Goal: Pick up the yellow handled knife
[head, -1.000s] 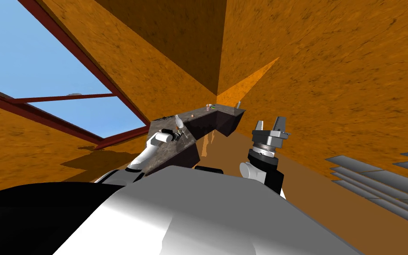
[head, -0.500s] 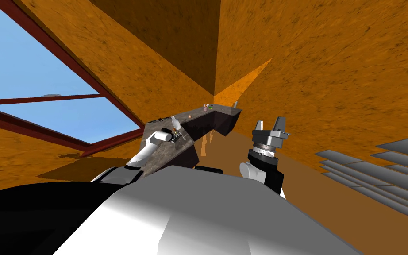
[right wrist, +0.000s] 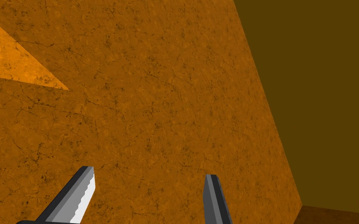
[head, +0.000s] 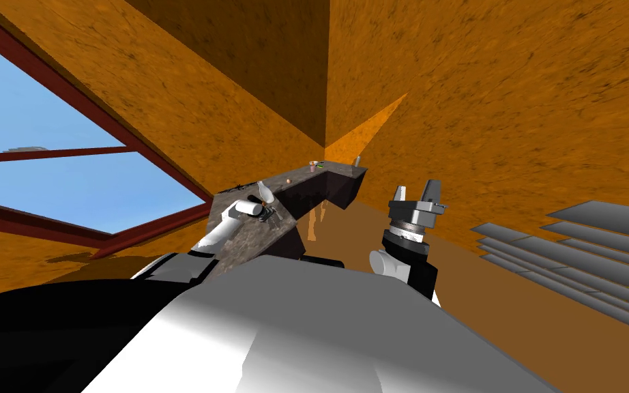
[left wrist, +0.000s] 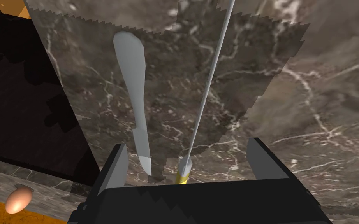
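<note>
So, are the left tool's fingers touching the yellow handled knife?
Apart. The left wrist view shows the left tool open, fingers either side of the knife, with counter showing between each finger and its blade.

Knife (left wrist: pixel 204 97): yellow handle almost wholly hidden behind left gripper (left wrist: pixel 187 143) body; blade tip cut off at frame edge. Small items (head: pixel 314 166) at table (head: pixel 258 239) far end too small to identify.

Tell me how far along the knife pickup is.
Done: approach; the open left gripper straddles the yellow-handled knife on the counter. In hand: lining up; nothing gripped, and a grey knife lies between the fingers too. Left: closing and lifting. Right gripper idles open.
</note>
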Robot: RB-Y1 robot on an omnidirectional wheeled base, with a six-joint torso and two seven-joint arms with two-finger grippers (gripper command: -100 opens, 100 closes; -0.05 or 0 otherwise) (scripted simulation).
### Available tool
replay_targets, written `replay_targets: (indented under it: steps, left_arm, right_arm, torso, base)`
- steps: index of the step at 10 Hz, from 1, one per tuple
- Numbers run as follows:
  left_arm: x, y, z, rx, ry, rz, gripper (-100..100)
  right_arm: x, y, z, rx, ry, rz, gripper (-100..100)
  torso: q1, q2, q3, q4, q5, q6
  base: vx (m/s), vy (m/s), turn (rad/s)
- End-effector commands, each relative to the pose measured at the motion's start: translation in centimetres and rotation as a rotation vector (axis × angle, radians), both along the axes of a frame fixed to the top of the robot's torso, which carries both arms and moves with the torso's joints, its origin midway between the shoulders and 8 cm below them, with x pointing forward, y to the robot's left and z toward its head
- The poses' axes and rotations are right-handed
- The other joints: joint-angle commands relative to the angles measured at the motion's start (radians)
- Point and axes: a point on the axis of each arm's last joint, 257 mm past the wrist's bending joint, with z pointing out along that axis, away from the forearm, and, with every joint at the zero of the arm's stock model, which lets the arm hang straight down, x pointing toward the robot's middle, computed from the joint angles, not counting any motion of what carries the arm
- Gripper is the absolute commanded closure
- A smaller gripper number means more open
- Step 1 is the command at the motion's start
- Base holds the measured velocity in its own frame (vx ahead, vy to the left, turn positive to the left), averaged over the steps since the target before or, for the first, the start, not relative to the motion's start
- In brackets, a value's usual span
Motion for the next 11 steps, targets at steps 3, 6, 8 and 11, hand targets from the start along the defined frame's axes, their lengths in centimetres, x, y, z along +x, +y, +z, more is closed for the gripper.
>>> replay_targets:
  steps: [3, 6, 8, 11]
  left_arm:
    - [-1.9, 1.9, -0.1, 0.031, 0.096, 0.015, -100]
    - [-2.1, 2.2, 0.0, 0.034, 0.103, 0.016, 0]
    - [-2.2, 2.4, -1.8, 0.033, 0.102, 0.028, -100]
    - [-2.3, 2.3, -1.9, 0.033, 0.102, 0.029, 100]
  right_arm:
    - [0.0, 0.0, 0.0, 0.000, 0.000, 0.000, 0]
    - [0.0, 0.0, 0.0, 0.000, 0.000, 0.000, 0]
    - [0.0, 0.0, 0.0, 0.000, 0.000, 0.000, 0]
    - [0.0, 0.0, 0.0, 0.000, 0.000, 0.000, 0]
  torso:
    - [0.000, 0.000, 0.000, 0.000, 0.000, 0.000]
    - [0.000, 0.001, 0.001, 0.000, 0.000, -0.001]
    - [0.000, 0.002, 0.001, 0.000, 0.000, 0.000]
    - [0.000, 0.003, 0.001, 0.001, 0.000, -0.001]
  base:
    - [0.044, 0.019, -0.100]
    - [0.019, 0.010, -0.020]
    - [0.010, 0.025, -0.061]
    - [0.004, 0.015, -0.015]
